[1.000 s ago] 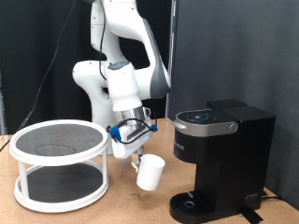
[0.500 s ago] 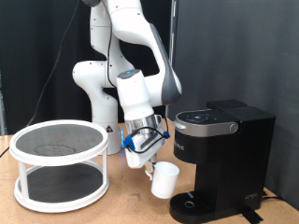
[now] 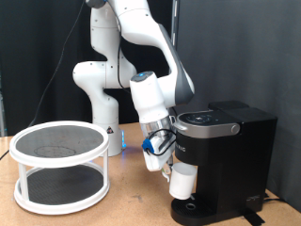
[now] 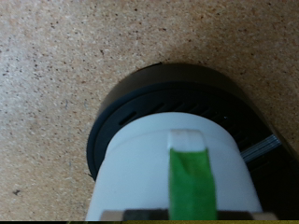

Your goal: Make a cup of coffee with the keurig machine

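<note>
My gripper (image 3: 171, 167) is shut on the cup (image 3: 183, 180), a plain white mug. It holds the cup just above the round drip base (image 3: 193, 209) of the keurig machine (image 3: 230, 155), under the black brew head, whose lid is closed. In the wrist view the cup (image 4: 159, 173) fills the lower part of the picture and carries a strip of green tape (image 4: 192, 182). The black ribbed drip base (image 4: 177, 93) lies right behind it. The fingertips themselves barely show in the wrist view.
A white two-tier round rack (image 3: 58, 165) with dark mesh shelves stands on the wooden table (image 3: 132, 202) at the exterior view's left. The arm's white base (image 3: 94, 94) rises behind the table's middle, and a dark curtain hangs behind the machine.
The arm has swung towards the exterior view's right with the cup, carrying it from the table's middle to over the machine's drip base.
</note>
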Robot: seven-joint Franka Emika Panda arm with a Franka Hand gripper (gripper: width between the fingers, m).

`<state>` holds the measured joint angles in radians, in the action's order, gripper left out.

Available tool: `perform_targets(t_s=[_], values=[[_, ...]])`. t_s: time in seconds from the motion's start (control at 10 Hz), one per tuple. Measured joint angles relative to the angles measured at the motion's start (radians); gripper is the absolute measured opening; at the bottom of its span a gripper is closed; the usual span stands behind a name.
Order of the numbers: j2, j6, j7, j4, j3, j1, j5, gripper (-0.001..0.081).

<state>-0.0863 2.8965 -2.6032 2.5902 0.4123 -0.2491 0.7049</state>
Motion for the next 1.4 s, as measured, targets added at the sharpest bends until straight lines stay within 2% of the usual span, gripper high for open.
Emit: perform_targets(t_s=[0.8, 0.9, 1.0, 1.1, 1.2, 1.3, 1.4], values=[[-0.016, 0.000, -0.028, -0.008, -0.007, 0.001, -0.031, 0.0007], [-0.027, 0.000, -0.031, -0.015, -0.017, 0.000, -0.048, 0.0256], [-0.037, 0.000, -0.032, -0.023, -0.027, 0.000, -0.061, 0.0256], [-0.049, 0.000, -0.032, -0.031, -0.037, 0.001, -0.071, 0.0393], [-0.059, 0.000, -0.032, -0.039, -0.047, 0.000, -0.075, 0.0393], [-0.067, -0.001, -0.030, -0.046, -0.053, 0.000, -0.075, 0.0575], [-0.072, -0.002, -0.029, -0.050, -0.058, 0.000, -0.075, 0.0688]])
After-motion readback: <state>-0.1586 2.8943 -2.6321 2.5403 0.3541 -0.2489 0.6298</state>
